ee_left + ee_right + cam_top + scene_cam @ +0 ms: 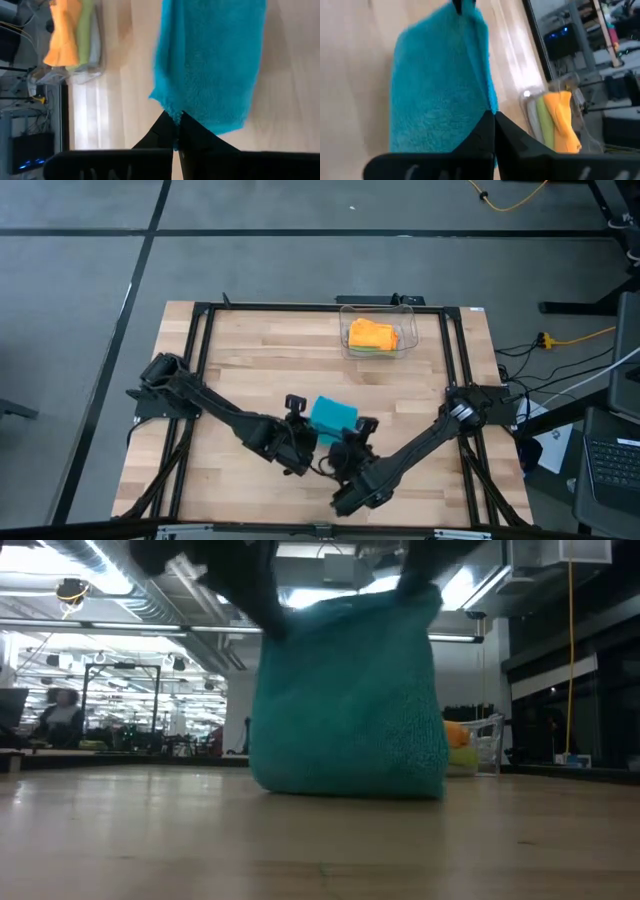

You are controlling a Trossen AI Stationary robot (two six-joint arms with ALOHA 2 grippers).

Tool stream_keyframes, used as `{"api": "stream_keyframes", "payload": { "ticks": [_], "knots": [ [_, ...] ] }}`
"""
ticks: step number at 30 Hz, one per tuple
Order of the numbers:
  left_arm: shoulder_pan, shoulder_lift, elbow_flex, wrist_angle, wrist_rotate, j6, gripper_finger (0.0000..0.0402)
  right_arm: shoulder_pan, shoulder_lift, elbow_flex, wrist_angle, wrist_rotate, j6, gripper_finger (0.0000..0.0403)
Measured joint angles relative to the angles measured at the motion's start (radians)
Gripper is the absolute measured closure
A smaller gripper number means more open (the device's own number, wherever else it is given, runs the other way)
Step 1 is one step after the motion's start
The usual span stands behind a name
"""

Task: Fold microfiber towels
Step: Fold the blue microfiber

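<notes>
A teal blue microfiber towel (333, 415) hangs between my two grippers near the table's front middle. Its lower edge (350, 790) rests on the wood. My left gripper (298, 412) is shut on its left upper corner, and my right gripper (360, 427) is shut on its right upper corner. In the low view the towel (345, 700) stands like a sheet under both dark grippers. The orange (372, 334), lime green (86, 30) and light grey (96, 40) towels lie folded in the clear bin (408, 330). My left gripper pinches the towel's corner (172, 114) between its two fingers, slanting down from the table's left near side. The cloth hangs below the hold, its lower edge on the table. One layer or several, I cannot tell. My right gripper pinches the towel's other upper corner (490, 106) between its two fingers, slanting down from the table's right near side. The towel hangs below it, slack, with its bottom touching the wood.
The clear bin stands at the table's far side, right of the middle. A black frame (300, 307) runs around the tabletop. Bare wood (250, 350) lies between the towel and the bin and to the left.
</notes>
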Motion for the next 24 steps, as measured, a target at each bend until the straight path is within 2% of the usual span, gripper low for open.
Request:
{"api": "stream_keyframes", "payload": {
  "ticks": [7, 13, 20, 24],
  "knots": [
    [0.081, -0.034, 0.001, 0.042, 0.012, 0.046, 0.0401, -0.033, -0.119, -0.230, 0.031, -0.015, 0.108, 0.0403],
    [0.162, -0.006, -0.001, 0.135, 0.152, 0.117, 0.0401, -0.072, -0.138, -0.360, 0.110, -0.094, 0.128, 0.0403],
    [0.207, -0.007, 0.000, 0.153, 0.235, 0.127, 0.0401, -0.097, -0.143, -0.429, 0.148, -0.127, 0.128, 0.0403],
    [0.228, 0.007, -0.044, 0.189, 0.299, 0.106, 0.0401, -0.106, -0.143, -0.430, 0.179, -0.148, 0.124, 0.0403]
  ]
}}
